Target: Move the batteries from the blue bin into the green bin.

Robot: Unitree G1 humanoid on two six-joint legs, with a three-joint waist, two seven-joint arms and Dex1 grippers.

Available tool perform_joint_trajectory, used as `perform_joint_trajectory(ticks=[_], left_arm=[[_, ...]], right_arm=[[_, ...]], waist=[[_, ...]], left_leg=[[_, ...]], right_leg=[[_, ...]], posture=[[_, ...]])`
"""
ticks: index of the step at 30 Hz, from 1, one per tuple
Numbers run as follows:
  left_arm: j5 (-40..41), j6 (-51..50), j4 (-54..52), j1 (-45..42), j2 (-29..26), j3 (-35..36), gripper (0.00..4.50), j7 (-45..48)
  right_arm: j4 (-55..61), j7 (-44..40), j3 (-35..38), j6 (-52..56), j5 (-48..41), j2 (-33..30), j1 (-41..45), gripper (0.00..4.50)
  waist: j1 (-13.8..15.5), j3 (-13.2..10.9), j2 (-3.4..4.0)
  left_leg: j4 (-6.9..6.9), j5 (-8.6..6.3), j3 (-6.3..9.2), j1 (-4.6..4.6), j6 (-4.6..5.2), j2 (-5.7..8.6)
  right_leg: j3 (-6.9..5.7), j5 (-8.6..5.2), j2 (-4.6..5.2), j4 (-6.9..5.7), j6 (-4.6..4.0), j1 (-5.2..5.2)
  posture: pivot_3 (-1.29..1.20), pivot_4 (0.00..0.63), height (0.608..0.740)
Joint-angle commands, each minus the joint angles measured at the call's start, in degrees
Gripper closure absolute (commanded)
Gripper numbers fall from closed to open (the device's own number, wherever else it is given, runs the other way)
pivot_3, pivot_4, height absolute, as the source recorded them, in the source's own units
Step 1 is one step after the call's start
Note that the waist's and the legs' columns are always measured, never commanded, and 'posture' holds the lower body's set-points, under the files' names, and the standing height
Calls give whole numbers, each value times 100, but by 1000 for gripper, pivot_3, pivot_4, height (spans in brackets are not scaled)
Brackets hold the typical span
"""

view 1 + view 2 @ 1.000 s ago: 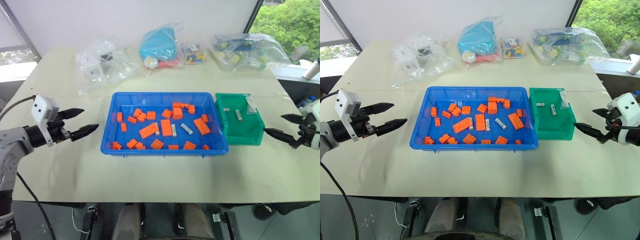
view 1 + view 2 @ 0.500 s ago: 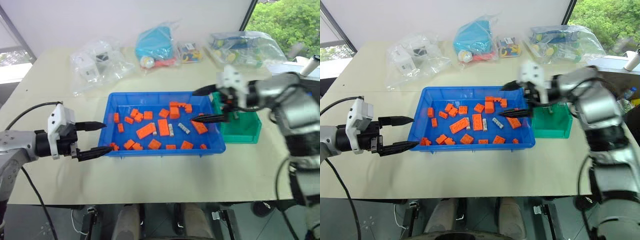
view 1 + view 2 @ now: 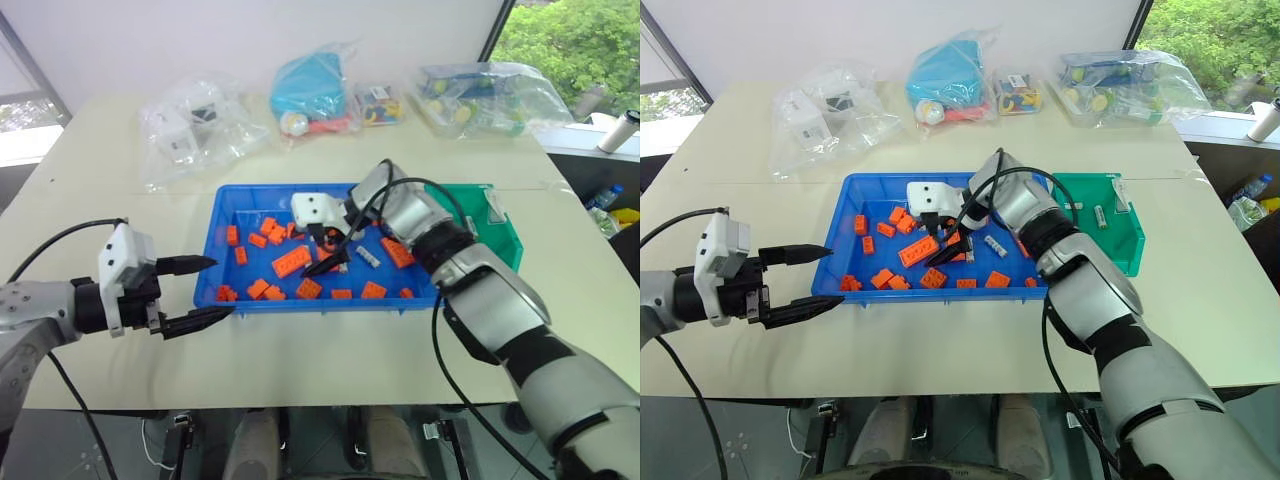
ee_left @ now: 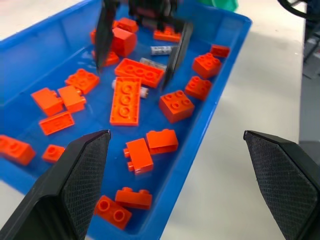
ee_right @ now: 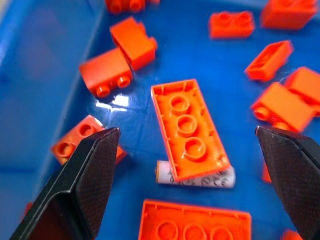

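Right gripper (image 3: 331, 253) is held wide apart, empty, inside the blue bin (image 3: 222, 268), poised over a battery (image 5: 196, 176) half-pinned under an orange brick (image 5: 190, 131). Left gripper (image 3: 197, 292) is spread, parked beside the bin. Green bin (image 3: 508, 238) is reachable alongside.

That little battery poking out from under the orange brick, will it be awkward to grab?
Probably a bit. The battery is a smooth round cylinder, so it may roll or slip when nudged. The brick lies partly over it, so the open right gripper would likely shift that brick too. It looks stiff, so squeezing shouldn't bend it.
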State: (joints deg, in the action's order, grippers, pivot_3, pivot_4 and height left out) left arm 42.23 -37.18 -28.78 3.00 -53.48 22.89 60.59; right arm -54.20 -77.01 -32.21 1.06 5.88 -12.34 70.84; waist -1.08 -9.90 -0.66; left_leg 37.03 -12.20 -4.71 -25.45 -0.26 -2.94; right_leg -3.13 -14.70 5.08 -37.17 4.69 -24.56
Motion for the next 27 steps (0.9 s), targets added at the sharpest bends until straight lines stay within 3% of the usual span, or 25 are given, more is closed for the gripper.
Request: perform_joint_trajectory(ticks=[1,6,7,9,13,14,22,27], left_arm=[[204,-68,-329,115,12,345,0,-181],[341,-163,-503,262,16,552,0,-406],[349,-164,-548,296,23,569,0,-450],[342,-155,-609,327,33,575,0,-541],[365,-148,-561,276,-5,560,0,-573],[360,-136,-515,232,-20,530,0,-568],[189,-13,-124,-397,6,33,0,-574],[79,94,53,-644,101,-222,0,-623]], right_arm=[[-578,197,154,-371,221,268,340,43],[-1002,158,292,-626,380,492,361,43],[-1075,225,312,-662,419,527,343,274],[-1169,265,402,-667,427,578,323,944],[-1166,271,604,-643,401,641,335,3057],[-1136,325,708,-586,345,685,355,3299],[-870,1890,1483,437,149,1346,476,3299],[110,2540,1461,1047,290,1357,-21,830]], waist=[[-13,0,1],[-10,-1,1],[-9,-1,2],[-10,-1,1],[-19,-1,2],[-20,-1,2],[-14,-1,2],[-8,0,0]], left_leg=[[-1,1,1,0,-1,-1],[-3,1,3,1,-4,-1],[-3,2,3,2,-4,-1],[-3,2,3,2,-5,-1],[-5,2,4,2,-7,-1],[-5,2,4,2,-7,-1],[-8,3,4,3,-14,-2],[-7,2,7,2,-15,-1]], right_leg=[[0,0,-1,0,0,0],[0,0,-1,-1,-1,1],[0,0,0,-1,-1,1],[0,0,0,-1,-2,1],[0,1,-1,-1,-3,0],[0,1,-1,-1,-3,0],[0,2,-2,-3,-4,-1],[-1,3,1,-2,-6,0]], posture=[[0,150,736],[0,150,736],[0,150,736],[0,150,736],[0,150,736],[0,150,736],[0,150,736],[0,150,736]])
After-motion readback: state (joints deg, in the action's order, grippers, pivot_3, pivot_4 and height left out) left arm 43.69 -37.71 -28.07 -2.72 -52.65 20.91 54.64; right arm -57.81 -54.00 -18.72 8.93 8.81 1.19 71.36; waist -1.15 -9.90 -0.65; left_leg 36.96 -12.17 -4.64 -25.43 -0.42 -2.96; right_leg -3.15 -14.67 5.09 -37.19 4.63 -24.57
